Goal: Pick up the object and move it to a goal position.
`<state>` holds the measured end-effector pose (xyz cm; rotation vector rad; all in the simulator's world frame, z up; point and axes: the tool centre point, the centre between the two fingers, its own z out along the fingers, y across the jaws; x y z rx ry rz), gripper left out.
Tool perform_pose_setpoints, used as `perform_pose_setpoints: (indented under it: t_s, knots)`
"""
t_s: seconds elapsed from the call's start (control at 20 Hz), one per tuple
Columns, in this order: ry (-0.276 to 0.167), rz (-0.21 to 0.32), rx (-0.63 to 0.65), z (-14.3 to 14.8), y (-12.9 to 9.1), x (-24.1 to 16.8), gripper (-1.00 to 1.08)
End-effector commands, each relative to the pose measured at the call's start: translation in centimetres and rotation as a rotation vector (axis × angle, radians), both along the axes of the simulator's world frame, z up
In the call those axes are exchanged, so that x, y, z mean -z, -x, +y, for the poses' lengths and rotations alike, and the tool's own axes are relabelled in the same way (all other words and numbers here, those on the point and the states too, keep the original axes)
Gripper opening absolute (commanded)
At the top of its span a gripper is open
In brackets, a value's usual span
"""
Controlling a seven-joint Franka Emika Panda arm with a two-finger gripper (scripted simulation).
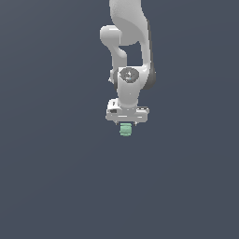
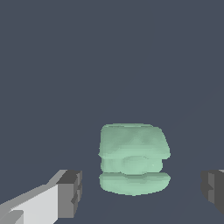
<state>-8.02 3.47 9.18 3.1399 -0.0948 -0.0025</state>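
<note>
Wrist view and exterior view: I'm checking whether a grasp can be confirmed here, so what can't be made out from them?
- Exterior view: the gripper fingertips show only small on either side of the green object, so contact is unclear.
- Wrist view: both finger pads show, one on each side of the object.
- Both views: whether the object rests on the floor cannot be told.
- No goal marker is visible.

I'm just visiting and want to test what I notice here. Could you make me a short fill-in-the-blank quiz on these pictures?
1. The small ribbed lump is pale ____ in colour.
2. In the wrist view, the lump lies ____ the two dark fingertips, touching neither.
3. The gripper is ____, with gaps on both sides of the lump.
4. The arm is ____ in colour.

Missing words: green; between; open; white
</note>
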Motion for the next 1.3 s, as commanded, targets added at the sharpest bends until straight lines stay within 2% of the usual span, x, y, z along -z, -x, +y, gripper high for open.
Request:
perform_pose_setpoints:
  t_s: [0.0, 0.85, 0.9, 1.25]
  knots:
    - [0.0, 0.0, 0.0, 0.0, 0.0, 0.0, 1.0]
    - [0.0, -0.002, 0.002, 0.0, 0.1, 5.1, 1.0]
    - [0.0, -0.002, 0.002, 0.0, 0.1, 5.1, -1.0]
    - [0.0, -0.002, 0.002, 0.0, 0.1, 5.1, -1.0]
